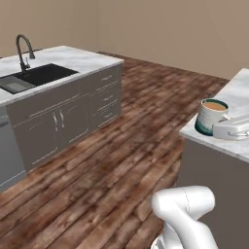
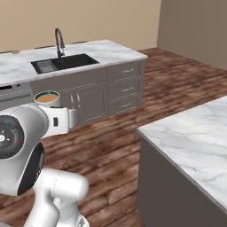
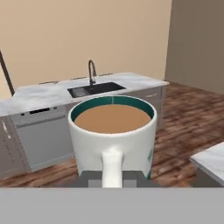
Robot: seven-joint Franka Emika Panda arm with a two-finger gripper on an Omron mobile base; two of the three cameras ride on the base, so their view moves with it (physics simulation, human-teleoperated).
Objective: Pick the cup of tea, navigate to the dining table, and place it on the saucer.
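Observation:
The cup of tea (image 3: 113, 135) is a white mug with a teal rim, full of brown liquid, its handle turned toward the hand camera. My gripper (image 3: 112, 178) is shut on it, a dark finger at each side of its handle. In the left base view the cup of tea (image 1: 212, 115) hangs upright in the air by the near counter's corner, with my gripper (image 1: 216, 127) at its handle. In the right base view the cup (image 2: 47, 98) peeks over my arm. A kitchen counter (image 1: 82, 61), marble-topped with a black sink (image 1: 46, 74), stands across the floor. The saucer is out of view.
A near marble counter (image 2: 190, 133) stands close on my right. Open wooden floor (image 1: 121, 146) lies between it and the sink counter. A curved tap (image 1: 22, 48) rises behind the sink, with grey cabinets and drawers (image 1: 104, 95) below and a dishwasher (image 3: 43, 135) beside them.

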